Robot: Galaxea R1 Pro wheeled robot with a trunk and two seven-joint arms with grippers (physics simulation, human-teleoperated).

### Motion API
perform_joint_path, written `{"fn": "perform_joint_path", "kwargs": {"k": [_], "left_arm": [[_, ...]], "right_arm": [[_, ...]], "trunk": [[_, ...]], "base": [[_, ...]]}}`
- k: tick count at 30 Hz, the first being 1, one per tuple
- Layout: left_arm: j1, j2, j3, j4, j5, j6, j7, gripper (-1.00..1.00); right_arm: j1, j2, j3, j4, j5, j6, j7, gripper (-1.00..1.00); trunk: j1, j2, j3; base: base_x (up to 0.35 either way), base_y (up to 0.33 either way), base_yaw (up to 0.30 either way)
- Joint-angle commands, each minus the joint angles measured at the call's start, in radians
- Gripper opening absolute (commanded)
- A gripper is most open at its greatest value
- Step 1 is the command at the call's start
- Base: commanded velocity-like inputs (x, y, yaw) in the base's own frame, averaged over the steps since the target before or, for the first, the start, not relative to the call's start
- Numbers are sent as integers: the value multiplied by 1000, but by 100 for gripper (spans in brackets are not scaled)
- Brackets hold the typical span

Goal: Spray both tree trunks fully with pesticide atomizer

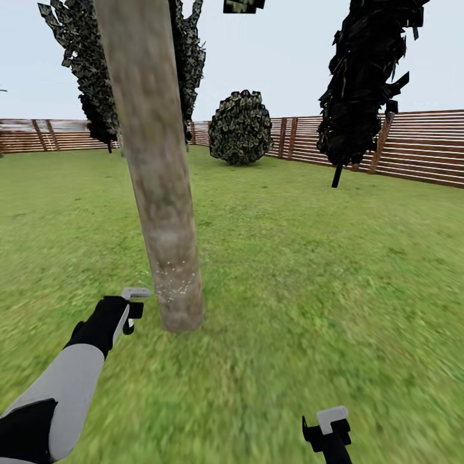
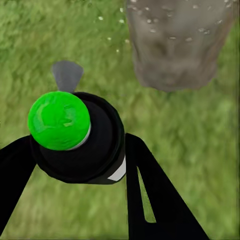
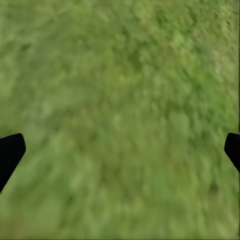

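Note:
A thick grey-beige tree trunk (image 1: 161, 193) rises from the grass just ahead of me. Tiny white pesticide specks (image 1: 174, 283) dot its base and also show on the tree trunk (image 2: 175, 45) in the left wrist view. My left gripper (image 1: 132, 310) hangs low, just left of the trunk's foot. In the left wrist view the left gripper (image 2: 80, 165) is shut on the pesticide atomizer (image 2: 85, 147), a dark bottle whose top looks bright green here. My right gripper (image 1: 328, 430) hangs open over bare grass at the lower right, and the right gripper (image 3: 120, 152) holds nothing.
Lawn (image 1: 322, 277) spreads all around. A reddish-brown slat fence (image 1: 419, 148) rings the back. A round dark bush (image 1: 240, 127) stands by the fence, a narrow black tree (image 1: 364, 84) at right, and another dark tree (image 1: 87, 71) behind the trunk.

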Motion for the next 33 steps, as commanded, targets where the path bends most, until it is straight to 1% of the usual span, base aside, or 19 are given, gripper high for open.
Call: {"fn": "perform_joint_path", "kwargs": {"k": [1,7,11,14,26,33], "left_arm": [[-1,-3,1,-2,-6,4,-1,-100],[-1,-9,1,-2,-6,3,2,-100],[-3,-25,0,-2,-6,2,5,-100],[-4,-32,0,-2,-7,2,6,-100],[0,-30,0,-2,-11,2,8,-100],[-1,-30,1,-2,-11,2,9,-100]], "right_arm": [[-1,-1,8,1,6,1,-10,100],[-1,-2,8,1,7,1,-11,100],[-1,-2,8,1,7,1,-10,100],[-1,-2,8,1,7,1,-10,100],[-1,-1,8,1,7,1,-10,100],[-1,-1,8,1,6,1,-11,100]], "trunk": [[0,0,-1],[0,0,-1],[0,0,-1],[0,0,-1],[0,0,-1],[0,0,-1]], "base": [[0,-223,2],[0,-264,0],[0,-273,0],[64,-273,0],[138,-270,0],[61,-269,0]]}}
